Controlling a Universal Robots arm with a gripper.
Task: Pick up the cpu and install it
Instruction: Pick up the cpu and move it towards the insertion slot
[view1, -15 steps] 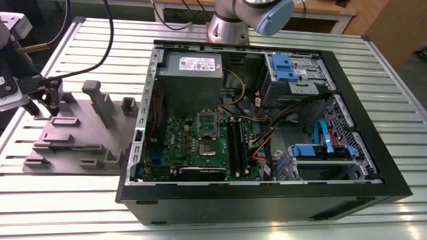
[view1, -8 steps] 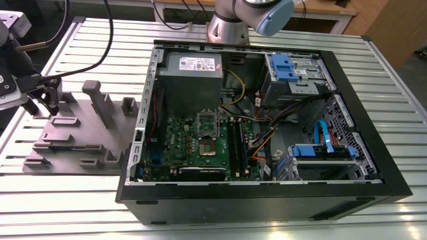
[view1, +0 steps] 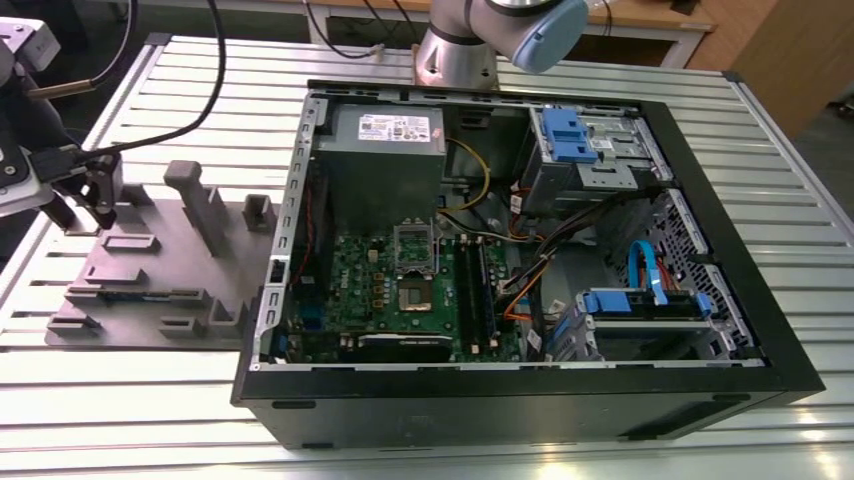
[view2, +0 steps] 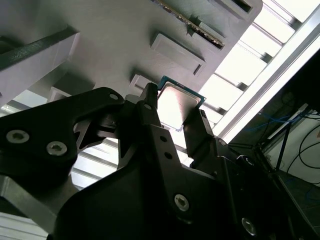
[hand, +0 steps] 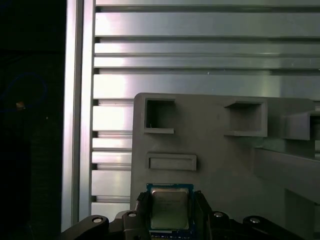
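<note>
The cpu (hand: 170, 209) is a small square chip with a silvery top and a thin blue-green rim. It sits between my two black fingers (hand: 141, 206), which press on its opposite edges, just over the grey fixture plate (hand: 215, 165). In the second wrist view the cpu (view2: 176, 106) is likewise clamped in my gripper (view2: 175, 102). In the exterior view my gripper (view1: 83, 215) is low over the far corner of that plate (view1: 160, 270), at the exterior view's left. The motherboard socket (view1: 416, 295) lies open inside the computer case (view1: 534, 400), its metal frame (view1: 416, 240) raised.
The grey fixture plate carries upright posts (view1: 187, 190) and low blocks near my gripper. The open case holds a power supply (view1: 380, 140), blue drive cages (view1: 567, 135) and loose cables (view1: 561, 240). Everything stands on a slatted metal table (view1: 120, 390).
</note>
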